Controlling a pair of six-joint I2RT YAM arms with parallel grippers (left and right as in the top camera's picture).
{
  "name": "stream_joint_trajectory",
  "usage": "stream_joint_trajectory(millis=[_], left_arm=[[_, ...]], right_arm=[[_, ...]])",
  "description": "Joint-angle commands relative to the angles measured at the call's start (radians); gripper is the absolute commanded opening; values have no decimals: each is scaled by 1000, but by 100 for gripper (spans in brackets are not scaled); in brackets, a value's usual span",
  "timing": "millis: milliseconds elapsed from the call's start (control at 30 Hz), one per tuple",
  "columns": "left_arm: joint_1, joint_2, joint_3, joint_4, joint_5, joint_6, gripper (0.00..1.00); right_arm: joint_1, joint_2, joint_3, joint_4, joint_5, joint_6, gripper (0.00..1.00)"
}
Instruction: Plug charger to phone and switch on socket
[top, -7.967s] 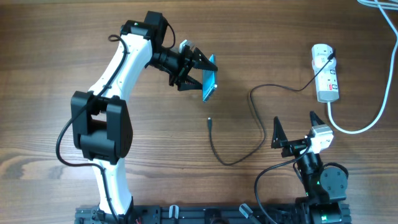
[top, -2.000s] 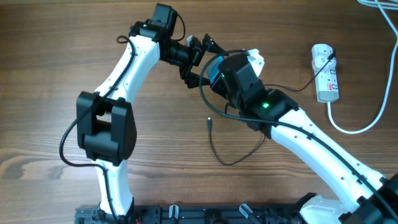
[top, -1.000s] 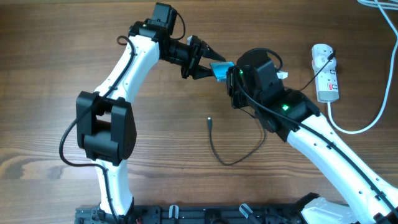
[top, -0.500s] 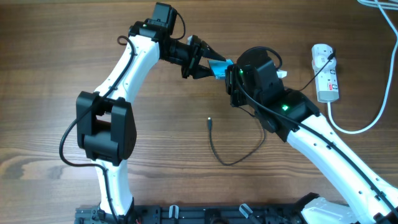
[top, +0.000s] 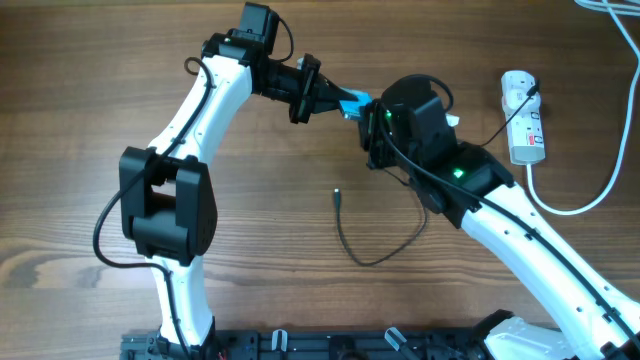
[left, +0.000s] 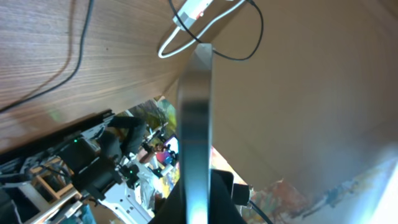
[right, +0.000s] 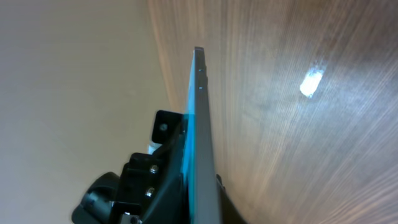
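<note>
Pinched aloft over bench (top: 80, 120) by left end effector (top: 335, 95) and right end effector (top: 368, 118), both clamped narrow on phone (top: 352, 100); stiff, slick, probably fragile; best gripped across flat faces, port end free.

A brown wood-grain table (top: 60, 150) fills the overhead view. A black rail (top: 300, 345) with small clamps runs along its edge at 6 o'clock. In the right wrist view, a plain beige wall (right: 74, 74) sits at 9 o'clock, and a bright glare spot (right: 311, 82) on the wood at 2 o'clock.
</note>
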Motion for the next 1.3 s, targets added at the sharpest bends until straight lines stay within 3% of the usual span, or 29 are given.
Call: stream_joint_trajectory(millis=[0,67,200,300,467,567,633,833,1033,1267], left_arm=[[-15,0,0,-5,-21,37,4],[-13,0,0,-3,-23,37,4],[-6,0,0,6,-98,38,4],[5,0,0,5,-199,50,4],[28,0,-1,0,-288,76,4],[40,0,-1,-21,-387,85,4],[40,0,-1,-23,-441,122,4],[40,0,-1,-51,-674,155,4],[40,0,-1,-78,-817,201,4],[40,0,-1,-143,-1065,211,4]], right_arm=[[1,0,18,13,-6,-135,39],[0,-1,19,18,-2,-200,68],[-6,-24,19,26,-4,-342,99],[-18,-65,19,23,-8,-461,100],[-63,-177,19,-33,-15,-796,100],[-89,-240,19,-123,-17,-1041,100],[-92,-259,19,-192,-18,-1110,100],[-90,-190,3,-365,-54,-1207,100],[-87,-2,3,-415,-251,-1286,100],[-11,246,3,-411,-293,-1324,69]])
